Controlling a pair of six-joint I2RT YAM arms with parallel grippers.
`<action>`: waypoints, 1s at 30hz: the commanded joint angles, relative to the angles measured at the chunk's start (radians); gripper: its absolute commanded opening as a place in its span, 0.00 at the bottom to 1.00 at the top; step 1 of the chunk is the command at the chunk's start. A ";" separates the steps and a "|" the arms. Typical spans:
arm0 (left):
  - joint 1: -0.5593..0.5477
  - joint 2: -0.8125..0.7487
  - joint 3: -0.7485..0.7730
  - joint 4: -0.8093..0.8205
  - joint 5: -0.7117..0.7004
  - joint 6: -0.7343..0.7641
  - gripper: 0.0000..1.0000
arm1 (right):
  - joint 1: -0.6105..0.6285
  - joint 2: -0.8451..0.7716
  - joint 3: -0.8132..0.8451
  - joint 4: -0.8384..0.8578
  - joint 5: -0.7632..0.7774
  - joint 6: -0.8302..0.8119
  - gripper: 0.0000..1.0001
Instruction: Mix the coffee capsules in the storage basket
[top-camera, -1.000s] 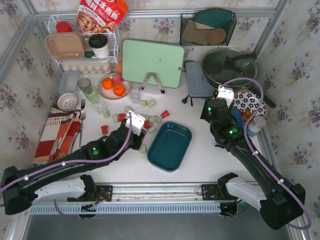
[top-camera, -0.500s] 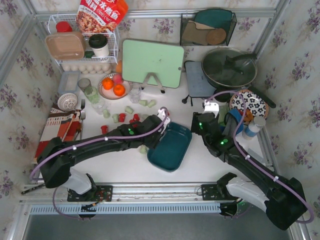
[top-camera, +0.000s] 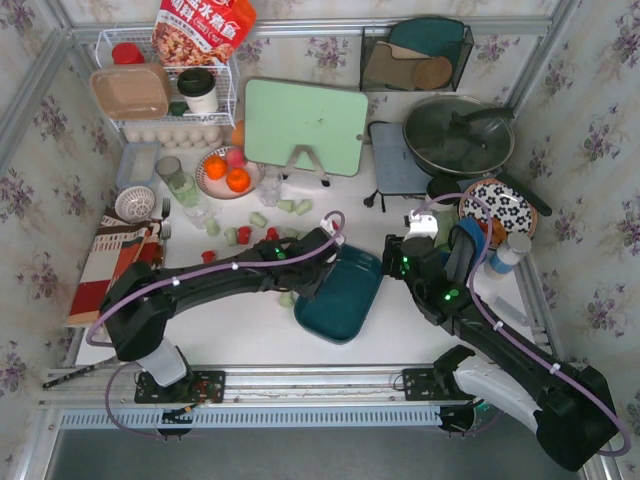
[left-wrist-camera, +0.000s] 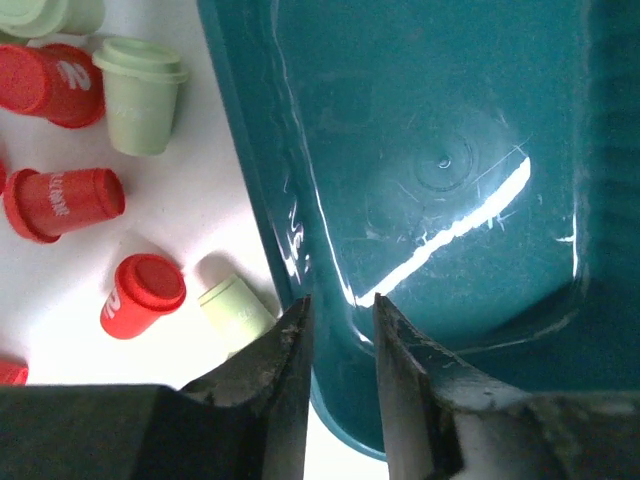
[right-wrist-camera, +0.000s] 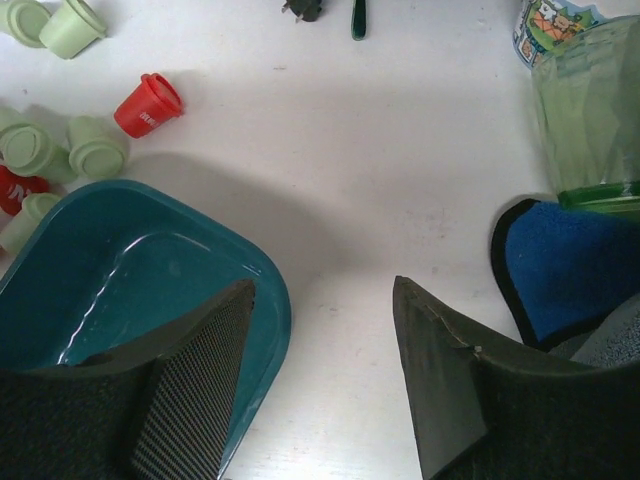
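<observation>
Storage basket: the teal storage basket (top-camera: 350, 300) sat near the middle of the table (top-camera: 250, 325), between the two arms. I could see straight down to its glossy floor, and not one pod lay in it.
Coffee capsules: the red and pale green coffee capsules (top-camera: 258, 218) were strewn on the table to the left of the basket and behind it. Some stood upright and some lay tipped over, and a few were just beside its left wall.
Left claw: the left claw (left-wrist-camera: 340, 310) straddled the basket's left rim, one finger inside the wall and one outside. The gap was narrow, but I could not tell whether it was already biting the rim.
Right claw: the right claw (right-wrist-camera: 322, 290) was spread wide and carried nothing. It hung low at the basket's right corner, one finger over the tub and the other over bare table.
Done so far: by my reckoning nothing; the arms looked busy with the basket itself.
Left to do: every capsule had yet to go in, reds and greens together.
Further out: a blue cloth (right-wrist-camera: 560, 260) and a green glass (right-wrist-camera: 590, 110) sat to the right, well apart from the pods.
</observation>
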 joint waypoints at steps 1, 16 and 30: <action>-0.001 -0.055 0.009 -0.031 -0.034 -0.048 0.37 | 0.002 -0.009 -0.004 0.029 -0.010 -0.010 0.66; 0.082 0.011 0.004 -0.067 0.079 -0.056 0.37 | 0.002 -0.043 -0.026 0.000 -0.096 0.000 0.68; 0.079 0.096 0.068 -0.051 0.090 -0.073 0.08 | 0.002 -0.057 -0.032 -0.002 -0.090 0.032 0.66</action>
